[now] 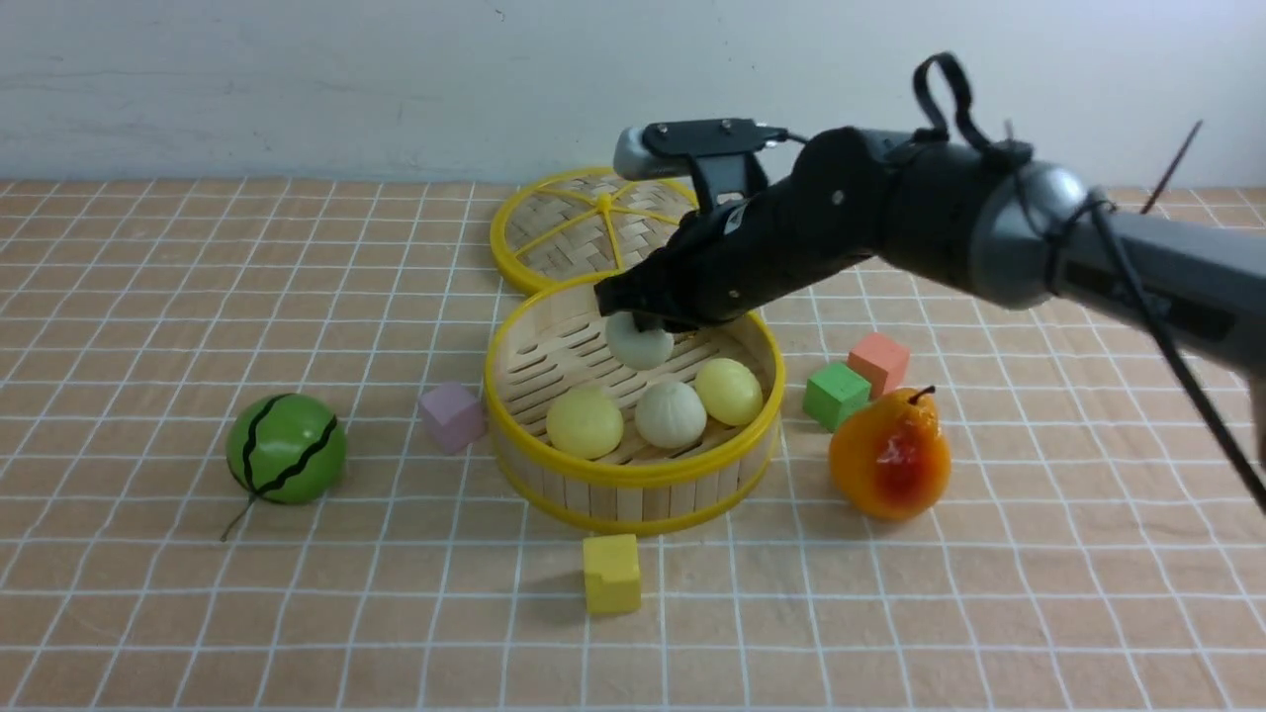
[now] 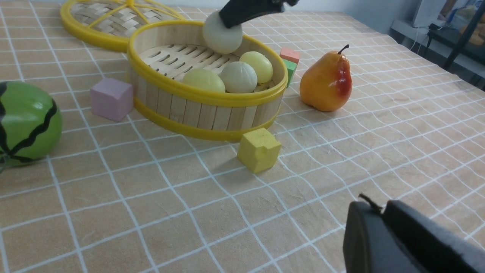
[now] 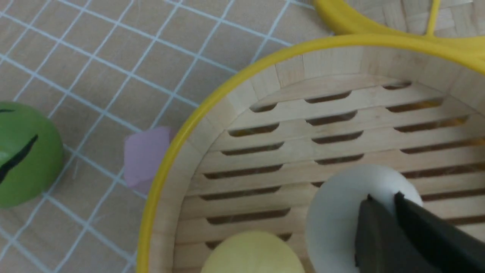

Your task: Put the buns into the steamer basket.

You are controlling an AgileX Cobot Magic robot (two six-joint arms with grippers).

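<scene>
Three buns (image 1: 671, 413) lie in the near half of the steamer basket (image 1: 593, 494). The fourth bun (image 1: 638, 341) is at its far side, its top seemingly pinched by the narrow right jaws. The left jaws look closed and empty. Only the release remains.

It looked like a robotics lab or test room with a staged tabletop, not a real kitchen. The table was covered by a beige cloth (image 1: 198, 613) printed with a white grid, and it stood against a bare white wall (image 1: 297, 79). What lay on it was play food and props: a green watermelon ball (image 1: 287, 448), a glossy pear (image 1: 890, 455), a bun (image 2: 221, 38) and a yellow foam block (image 1: 611, 574). A black robot arm (image 1: 890, 227) with a looped cable reached over it. Off the table's far corner in the left wrist view were a side shelf (image 2: 409, 28) with wires and a black stand leg (image 2: 460, 41)
</scene>
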